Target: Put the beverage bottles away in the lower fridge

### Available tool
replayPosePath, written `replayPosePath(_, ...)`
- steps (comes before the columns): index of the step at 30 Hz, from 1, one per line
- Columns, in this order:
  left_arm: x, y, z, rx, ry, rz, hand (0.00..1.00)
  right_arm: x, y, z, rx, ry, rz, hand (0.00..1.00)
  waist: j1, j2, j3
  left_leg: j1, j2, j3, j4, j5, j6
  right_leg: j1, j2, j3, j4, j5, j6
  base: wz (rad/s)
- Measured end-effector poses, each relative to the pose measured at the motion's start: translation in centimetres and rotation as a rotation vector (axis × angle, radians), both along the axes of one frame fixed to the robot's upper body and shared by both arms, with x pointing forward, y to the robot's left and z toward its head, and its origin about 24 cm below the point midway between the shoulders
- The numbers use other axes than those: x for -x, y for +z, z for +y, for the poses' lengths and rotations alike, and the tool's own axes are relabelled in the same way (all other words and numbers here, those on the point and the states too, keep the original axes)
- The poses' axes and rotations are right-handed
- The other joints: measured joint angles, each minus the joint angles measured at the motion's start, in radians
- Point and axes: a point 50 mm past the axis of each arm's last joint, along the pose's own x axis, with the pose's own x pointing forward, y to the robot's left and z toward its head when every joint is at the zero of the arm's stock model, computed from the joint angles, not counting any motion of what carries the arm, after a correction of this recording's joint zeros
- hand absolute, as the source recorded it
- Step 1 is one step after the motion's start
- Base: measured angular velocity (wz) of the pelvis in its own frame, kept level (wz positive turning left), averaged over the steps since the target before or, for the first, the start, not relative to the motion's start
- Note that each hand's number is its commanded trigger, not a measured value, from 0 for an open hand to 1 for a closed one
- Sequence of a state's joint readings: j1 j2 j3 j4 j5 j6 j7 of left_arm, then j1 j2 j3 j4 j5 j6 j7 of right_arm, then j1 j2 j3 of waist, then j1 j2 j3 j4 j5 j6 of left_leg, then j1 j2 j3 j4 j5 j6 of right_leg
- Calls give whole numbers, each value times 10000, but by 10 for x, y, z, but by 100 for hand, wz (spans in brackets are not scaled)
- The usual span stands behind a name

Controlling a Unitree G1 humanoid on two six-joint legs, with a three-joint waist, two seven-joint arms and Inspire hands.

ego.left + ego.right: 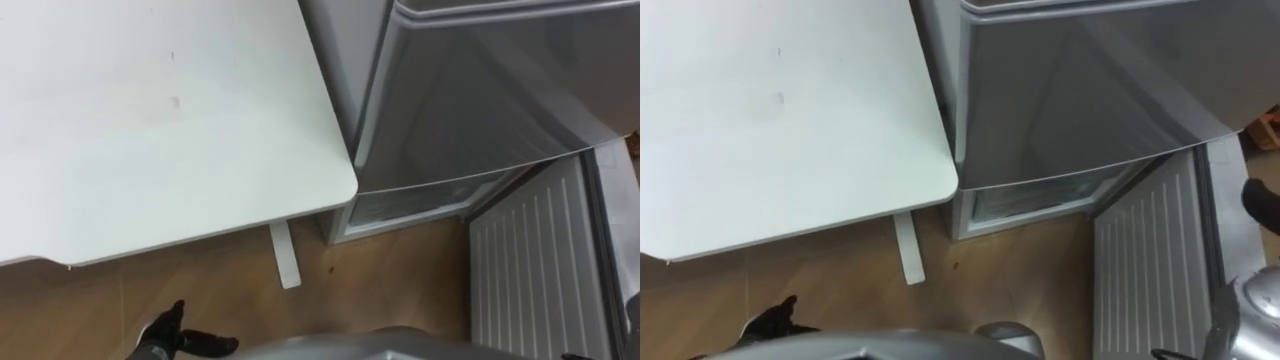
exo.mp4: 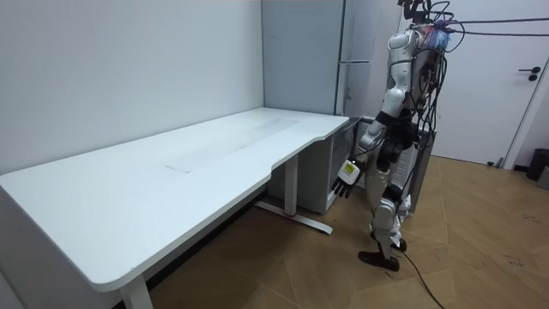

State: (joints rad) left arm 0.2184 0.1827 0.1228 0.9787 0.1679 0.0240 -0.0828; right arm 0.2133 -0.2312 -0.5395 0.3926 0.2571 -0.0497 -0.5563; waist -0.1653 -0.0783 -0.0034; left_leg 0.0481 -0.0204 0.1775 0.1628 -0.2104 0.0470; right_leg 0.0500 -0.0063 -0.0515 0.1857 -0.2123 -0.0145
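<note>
The grey fridge (image 1: 490,90) stands right of the white table, and I stand close in front of it. Its lower compartment (image 1: 410,208) is open, and the lower door (image 1: 530,275) swings out towards me, showing its white ribbed inside. My left hand (image 1: 172,335) hangs low by the table's corner, fingers relaxed and holding nothing; the room view shows the left hand (image 2: 346,178) beside my thigh. A dark part of my right hand (image 1: 1261,205) shows at the right edge, past the lower door; its fingers are cut off. I see no drink on the table or in the hands.
The white table (image 1: 150,120) fills the left, its rounded corner close to the fridge's side. A white table foot (image 1: 285,255) lies on the wooden floor (image 1: 400,275) between table and fridge. In the room view a white door (image 2: 489,94) stands behind me.
</note>
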Motion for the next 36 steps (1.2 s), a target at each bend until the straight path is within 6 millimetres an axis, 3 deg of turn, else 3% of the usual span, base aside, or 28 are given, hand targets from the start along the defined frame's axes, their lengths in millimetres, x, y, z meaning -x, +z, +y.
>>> replayPosePath(7, 8, 4, 11, -295, 79, 137, 0, 36, -33, -15, -2008, -1833, 625, 0, -291, -225, -6, 32, -48, 5, 14, 5, -5, 19, 29, 33, 7, 1, -2, 0)
replayPosePath(11, 6, 7, 17, -551, -93, 97, 0, 49, -40, -22, -2895, -2427, 293, 0, -347, -328, -13, -6, -44, 2, 20, 5, -5, 55, 42, 87, 7, 6, -11, 0)
replayPosePath(14, 8, 8, 20, -600, -54, 151, 0, 60, -53, -19, -3647, -2876, 412, 0, -367, -373, -24, 36, -13, 2, 23, 4, -5, 89, 46, 89, 20, 11, -18, 0)
replayPosePath(19, 9, 7, 20, -540, -35, 270, 0, 76, -69, -11, -4609, -3230, 742, 0, -333, -328, 31, 96, 35, 1, 14, -3, -5, 92, 54, 89, 6, 16, -16, 0)
replayPosePath(22, 13, 7, 20, -527, 17, 464, 0, 79, -72, -10, -4852, -3164, 756, 0, -306, -256, 17, 153, 36, 7, 15, -1, -6, 96, 55, 94, 7, 16, -17, 0)
replayPosePath(30, 13, 7, 20, -421, -84, 491, 0, 83, -82, -2, -5781, -2482, 512, 0, -192, -329, 21, 157, 56, 55, 31, -1, -8, 92, 65, 106, -11, 28, -35, -1)
replayPosePath(36, 5, 7, 21, -126, -392, 624, 0, 59, -84, 9, -6457, -4, 242, 0, -158, -256, 25, 80, 89, 149, 25, -7, -7, -9, 93, 198, 13, 100, -43, -7)
